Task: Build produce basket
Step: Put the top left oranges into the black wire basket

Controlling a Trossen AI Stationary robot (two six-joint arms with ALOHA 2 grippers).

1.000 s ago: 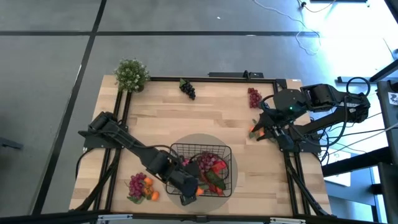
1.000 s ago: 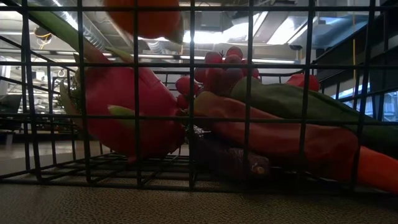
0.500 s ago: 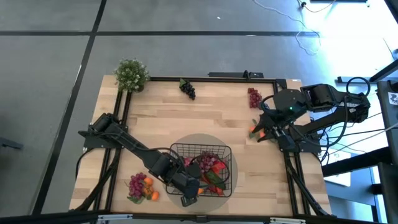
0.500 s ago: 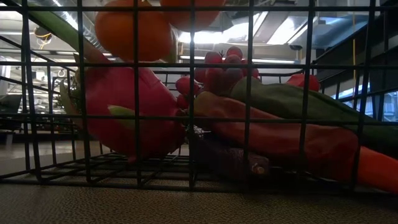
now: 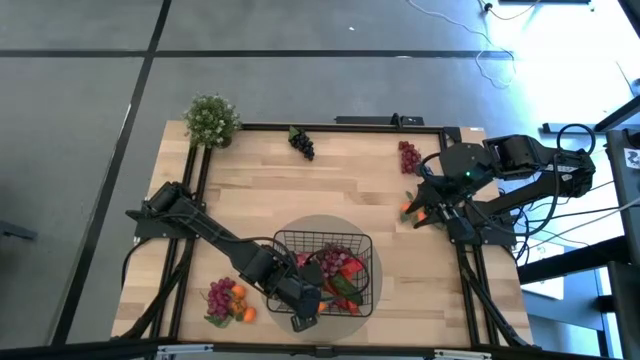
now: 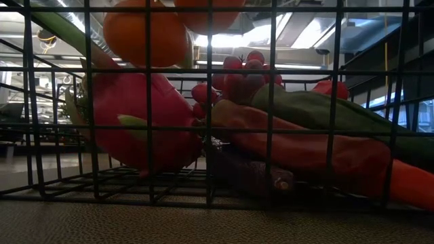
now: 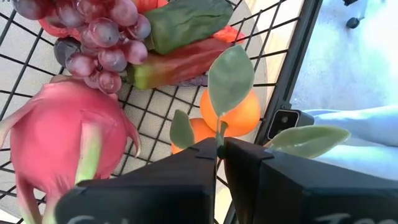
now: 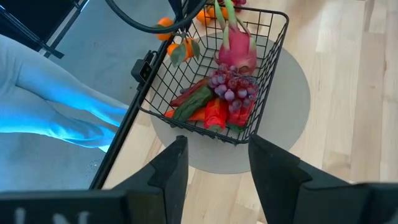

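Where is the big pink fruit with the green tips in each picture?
High view: the pink fruit is mostly hidden under the left arm, at the basket's left side.
Low view: left of centre behind the mesh.
Left wrist view: lower left.
Right wrist view: near the top, in the basket's far end.
Shared landmark: the red grapes beside it.

Robot lab: framed workbench (image 5: pixel 300 180), ceiling ducts (image 6: pixel 298 27).
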